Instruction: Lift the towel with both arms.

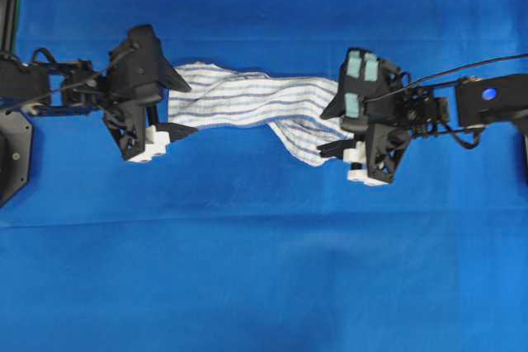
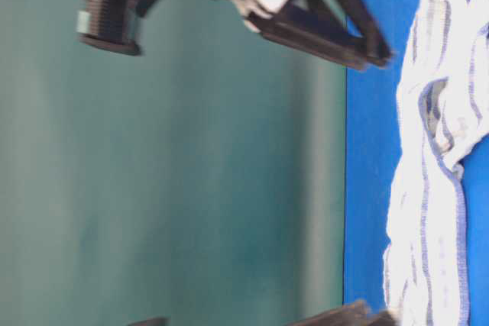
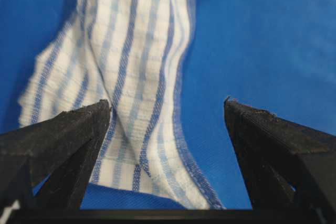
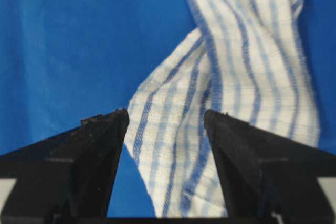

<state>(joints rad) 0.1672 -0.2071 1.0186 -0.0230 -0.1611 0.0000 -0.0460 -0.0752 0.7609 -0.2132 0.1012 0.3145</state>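
The towel (image 1: pixel 247 105), white with thin blue stripes, lies twisted on the blue sheet between the two arms. My left gripper (image 1: pixel 186 108) is open at its left end. In the left wrist view the towel (image 3: pixel 131 77) end lies between the fingers of the left gripper (image 3: pixel 168 103), closer to the left fingertip (image 3: pixel 97 111). My right gripper (image 1: pixel 323 131) is open at the right end. In the right wrist view the towel (image 4: pixel 231 77) fills most of the gap of the right gripper (image 4: pixel 165 114). Neither pair of jaws presses on the cloth.
The large plain blue sheet (image 1: pixel 264 269) covers the whole table. In the sideways table-level view the towel (image 2: pixel 435 188) lies against the sheet, with black gripper fingers (image 2: pixel 359 40) at the top and a green backdrop (image 2: pixel 191 188) behind.
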